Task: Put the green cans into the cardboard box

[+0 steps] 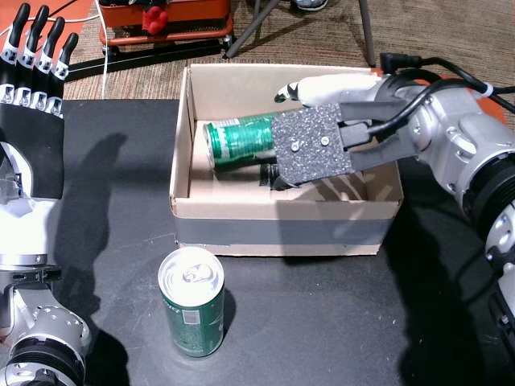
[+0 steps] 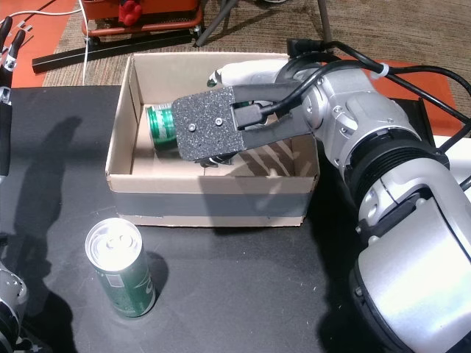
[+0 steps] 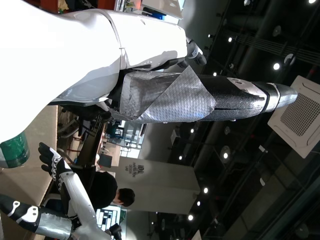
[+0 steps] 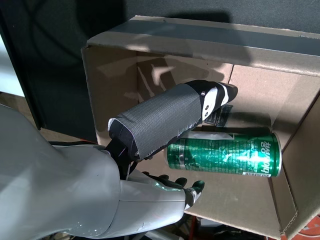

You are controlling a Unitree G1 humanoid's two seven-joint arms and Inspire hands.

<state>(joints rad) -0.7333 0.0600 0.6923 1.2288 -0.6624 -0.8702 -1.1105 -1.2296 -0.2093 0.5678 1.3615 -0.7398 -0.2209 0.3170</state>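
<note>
My right hand (image 1: 318,149) is inside the cardboard box (image 1: 282,221), fingers spread beside a lying green can (image 4: 225,158), not gripping; second can (image 1: 191,312) upright near the table's (image 1: 322,322) front edge.

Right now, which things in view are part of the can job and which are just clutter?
Job:
cardboard box
green can lying inside the box
upright green can on the table
right hand

Clutter:
orange equipment on the floor
white cable
</note>
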